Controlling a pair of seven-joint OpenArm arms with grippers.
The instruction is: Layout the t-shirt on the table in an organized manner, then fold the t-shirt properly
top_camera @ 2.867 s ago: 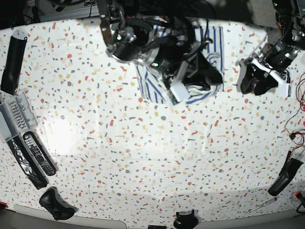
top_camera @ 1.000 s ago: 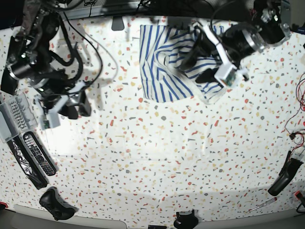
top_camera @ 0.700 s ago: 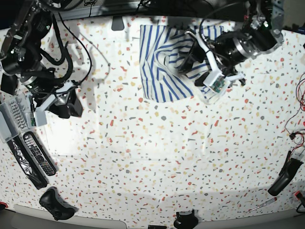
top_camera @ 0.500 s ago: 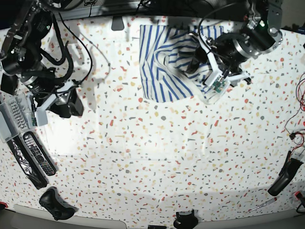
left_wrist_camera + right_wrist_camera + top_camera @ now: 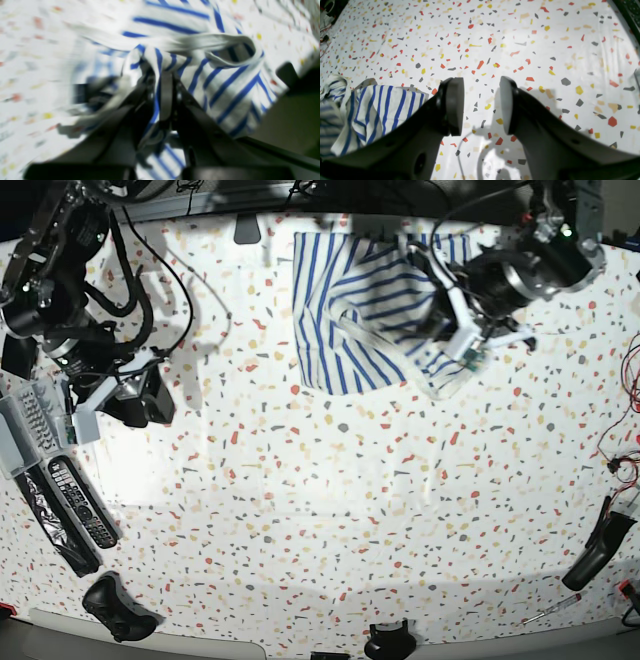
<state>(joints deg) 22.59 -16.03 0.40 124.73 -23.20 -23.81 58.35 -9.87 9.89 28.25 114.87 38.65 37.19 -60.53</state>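
White short-sleeved cloth t-shirt with thin blue stripes [image 5: 350,310], lying crumpled near the far edge of the white terrazzo-look tabletop flecked with red, orange, grey and black [image 5: 330,510]. One side lies fairly flat with stripes running lengthwise; the other is bunched into folds where the stripes turn diagonal. Left gripper [image 5: 163,82], jaws pressed together, pinches a raised fold of the striped cloth; a rolled hem loops just beyond it. Right gripper [image 5: 481,105], jaws spread and holding nothing, hangs above bare tabletop, well apart from the shirt.
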